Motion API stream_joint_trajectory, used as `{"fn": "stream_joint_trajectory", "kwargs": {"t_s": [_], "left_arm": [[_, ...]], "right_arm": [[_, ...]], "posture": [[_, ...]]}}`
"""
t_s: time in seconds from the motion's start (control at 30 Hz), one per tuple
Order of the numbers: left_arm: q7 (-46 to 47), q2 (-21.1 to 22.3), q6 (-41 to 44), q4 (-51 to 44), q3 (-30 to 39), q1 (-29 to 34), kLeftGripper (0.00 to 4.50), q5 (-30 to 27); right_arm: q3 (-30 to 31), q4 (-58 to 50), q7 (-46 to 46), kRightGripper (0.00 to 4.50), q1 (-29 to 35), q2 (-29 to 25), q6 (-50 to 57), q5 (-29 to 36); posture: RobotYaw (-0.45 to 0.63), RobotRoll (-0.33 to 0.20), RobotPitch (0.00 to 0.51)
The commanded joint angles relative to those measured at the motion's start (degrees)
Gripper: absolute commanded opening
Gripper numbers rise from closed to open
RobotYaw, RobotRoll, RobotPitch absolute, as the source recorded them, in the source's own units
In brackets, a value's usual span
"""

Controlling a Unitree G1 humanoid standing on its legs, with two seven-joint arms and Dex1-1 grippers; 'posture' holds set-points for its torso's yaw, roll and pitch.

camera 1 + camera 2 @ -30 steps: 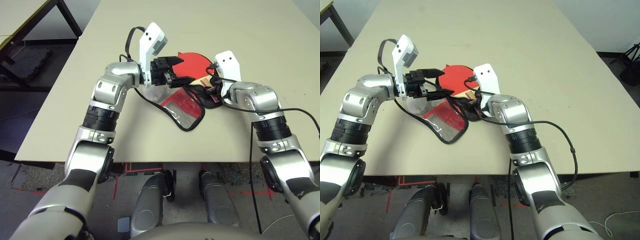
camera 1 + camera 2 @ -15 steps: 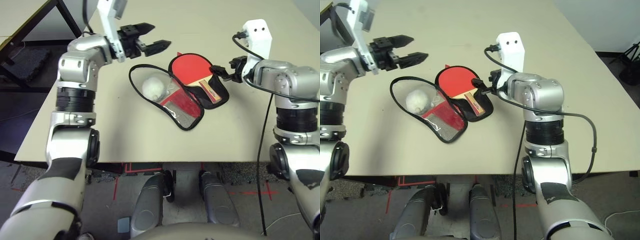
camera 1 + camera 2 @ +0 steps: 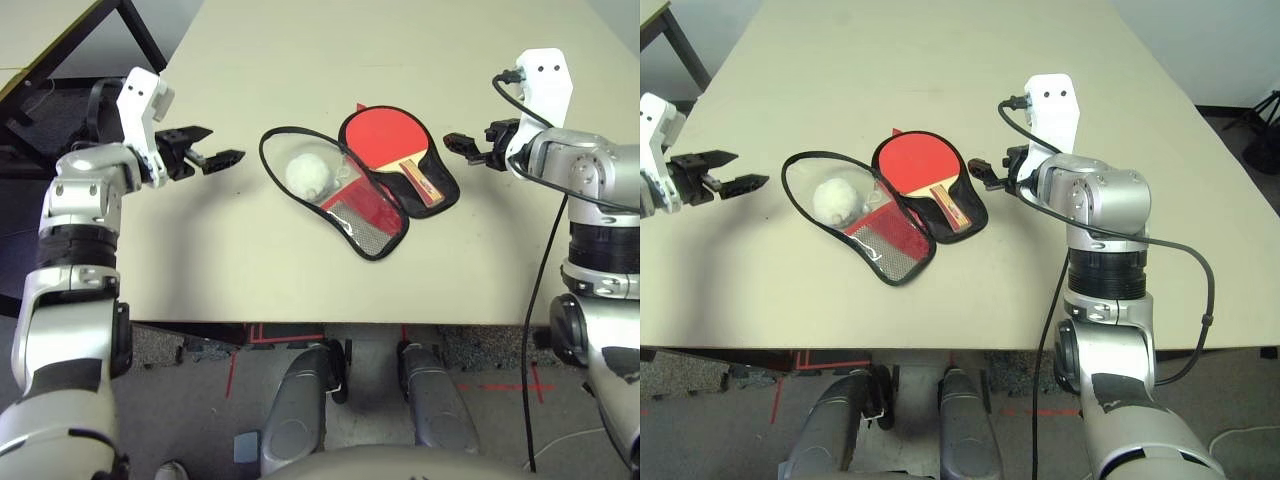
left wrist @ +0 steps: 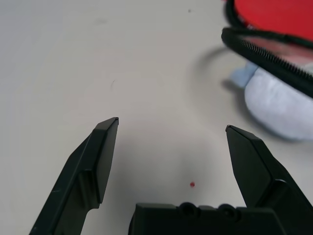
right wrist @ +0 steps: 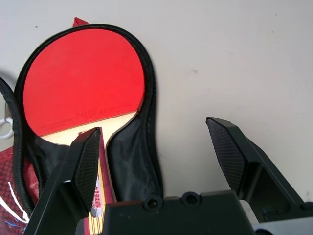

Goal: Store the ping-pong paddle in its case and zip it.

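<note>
The case [image 3: 368, 222] lies unzipped and spread open at the middle of the table. The ping-pong paddle [image 3: 385, 135] rests in its right half, red face up, with the wooden handle [image 5: 99, 161] pointing toward me. The other half folds over with its red and mesh side up. My left gripper [image 3: 225, 143] hovers open to the left of the case, holding nothing. My right gripper [image 3: 450, 142] stands open just right of the case, apart from its black zipper rim [image 5: 149, 112].
A whitish-grey soft lump [image 3: 308, 172] lies inside the left loop of the zipper rim [image 4: 264, 49]. Bare table [image 3: 250, 270] surrounds the case on all sides. A dark-framed second table [image 3: 60, 40] stands off to the left. A black cable [image 3: 545, 290] hangs from my right arm.
Both grippers have drawn back from the case, the left one far to the left and the right one to the right. The right gripper has opened. The case now lies uncovered.
</note>
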Motion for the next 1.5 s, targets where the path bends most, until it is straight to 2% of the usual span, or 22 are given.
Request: {"fn": "stream_joint_trajectory", "kwargs": {"t_s": [0.03, 0.33, 0.5, 0.6, 0.9, 1.0, 1.13, 1.3, 1.4, 1.5], "left_arm": [[-0.81, -2.38, 0.95, -2.78, -1.78, 1.37, 4.5, 0.29], [-3.58, -10.2, 6.63, -12.07, -7.28, -1.73, 4.5, -0.6], [-5.3, -13.8, 9.41, -13.46, -8.94, -6.63, 4.5, -1.72], [-5.43, -16.91, 7.9, -10.32, -9.75, -10.71, 4.5, -1.05], [-1.82, -28.22, -4.29, 10.67, -10.4, -22.54, 4.5, 2.68], [0.19, -30.66, -7.84, 16.89, -9.63, -25.08, 4.5, 3.52], [1.01, -31.27, -10.43, 21.32, -8.87, -26.52, 4.5, 4.0], [-0.51, -30.09, -10.82, 20.46, -8.12, -27.0, 4.5, 3.94], [-2.77, -28.02, -7.73, 15.42, -7.29, -26.29, 4.5, 2.49], [-4.12, -26.36, -4.49, 9.52, -7.14, -24.24, 4.5, 1.78]], "right_arm": [[-0.96, -0.66, -0.5, 4.48, 0.78, -0.42, -0.59, 0.32], [-2.59, -1.0, -2.86, 4.48, 0.96, -1.07, -1.33, -0.34], [-4.06, -1.24, -4.34, 4.48, 1.37, -1.04, -1.46, -0.24], [-5.37, -0.99, -5.6, 4.48, 1.31, -0.83, -1.54, -0.31], [-9.68, -1.46, -9.13, 4.48, 1.37, 0.99, 0.18, 0.66], [-11.06, -2.4, -9.58, 4.48, 1.87, 1.5, 1.41, 1.23], [-12.77, -3.36, -9.98, 4.48, 2.21, 2.38, 3.18, 2.23], [-18.16, -3.73, -10.33, 4.48, 1.03, 5.1, 9.81, 5.25], [-24.63, -4.85, -10.98, 4.48, -0.03, 8.25, 17.33, 6.88], [-28.33, -6.75, -11.34, 4.48, 0.09, 10.1, 22.8, 7.22]], "posture": [[-0.02, 0.0, 0.206], [-0.05, 0.0, 0.208], [-0.06, 0.0, 0.21], [-0.06, 0.0, 0.208], [-0.08, 0.0, 0.206], [-0.09, 0.0, 0.213], [-0.09, 0.0, 0.217], [-0.08, 0.0, 0.215], [-0.07, 0.0, 0.212], [-0.06, 0.0, 0.211]]}}
